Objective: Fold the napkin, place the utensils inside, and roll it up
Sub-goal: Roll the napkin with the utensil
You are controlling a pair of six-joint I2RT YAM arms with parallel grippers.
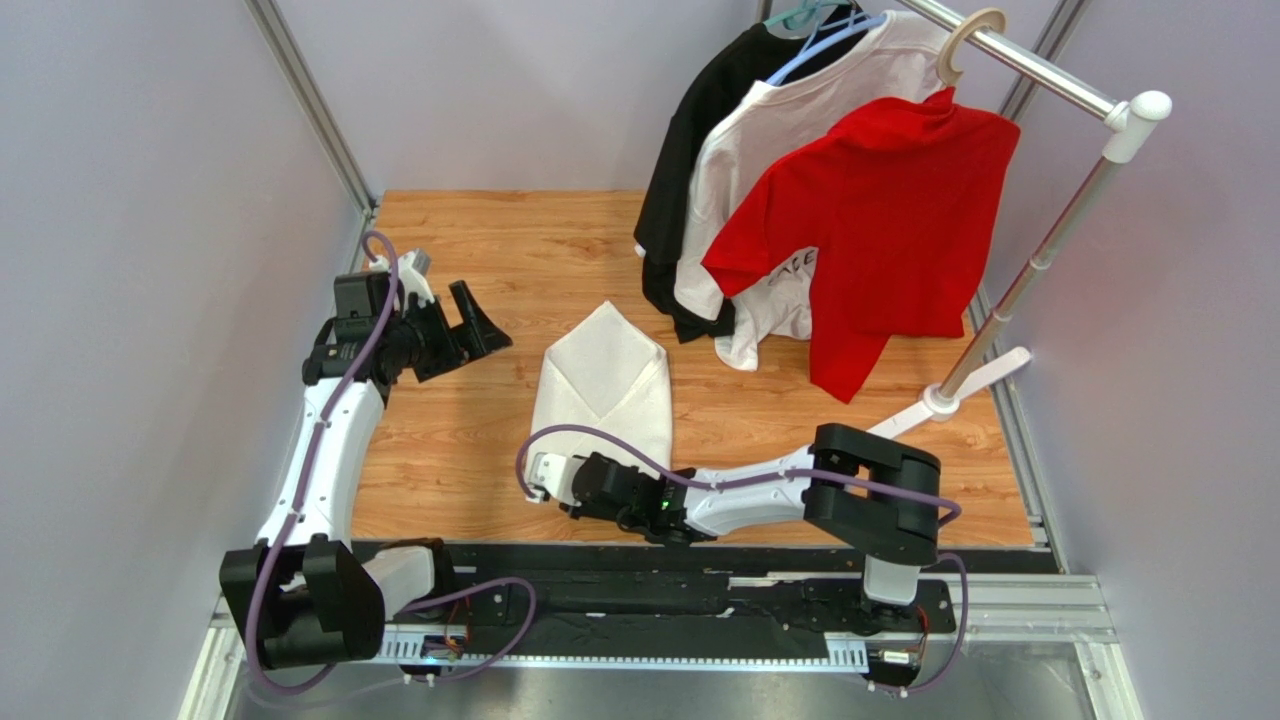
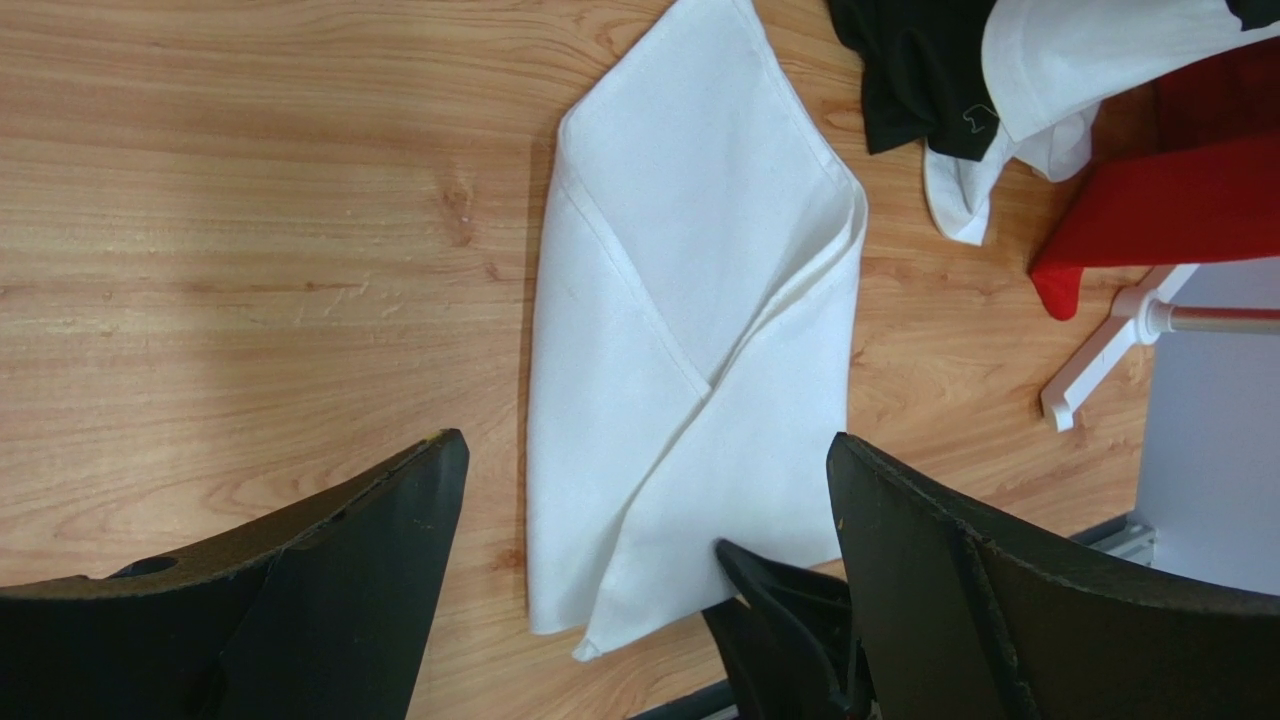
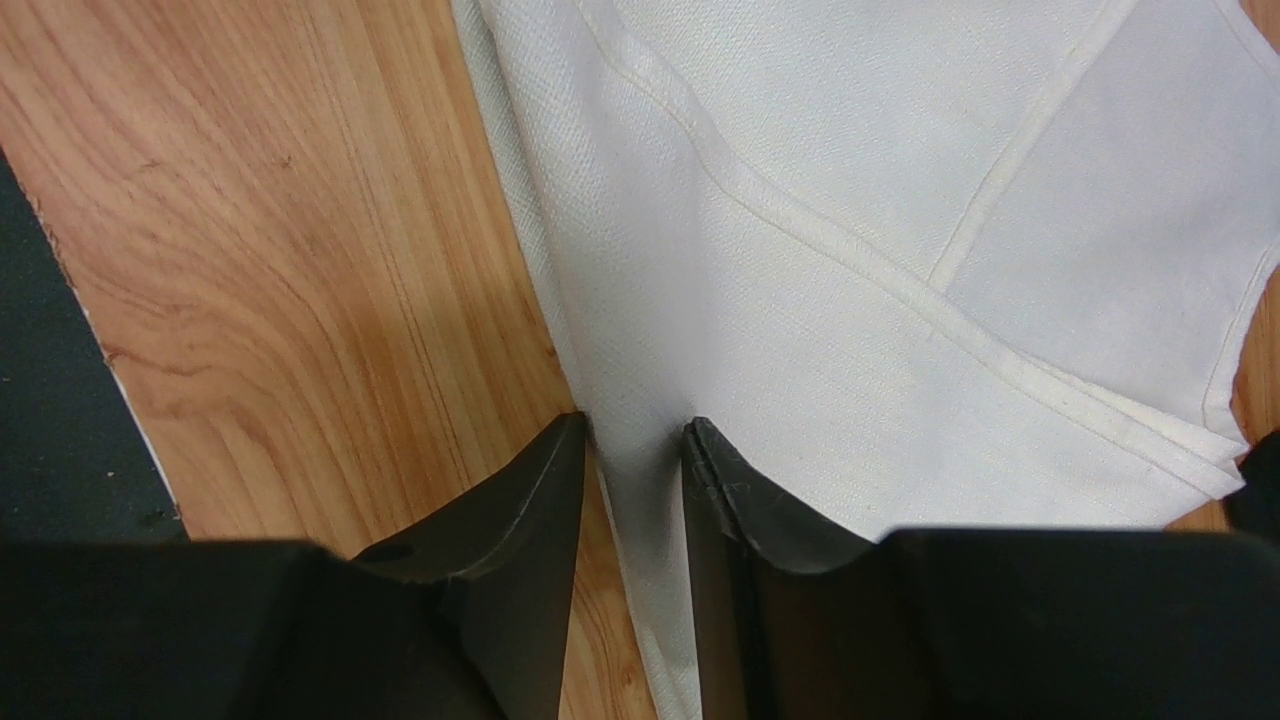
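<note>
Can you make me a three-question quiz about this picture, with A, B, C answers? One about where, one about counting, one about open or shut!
1. Where is the napkin? A in a box; B flat on the wooden table; C on the floor.
2. How many shirts hang on the rack? A one; B three; C five.
3. The left gripper is: A open; B shut on a spoon; C shut on a cup.
Answers: 1 B, it lies folded on the wood. 2 B, one black, one white, one red. 3 A, its fingers stand wide apart.
</note>
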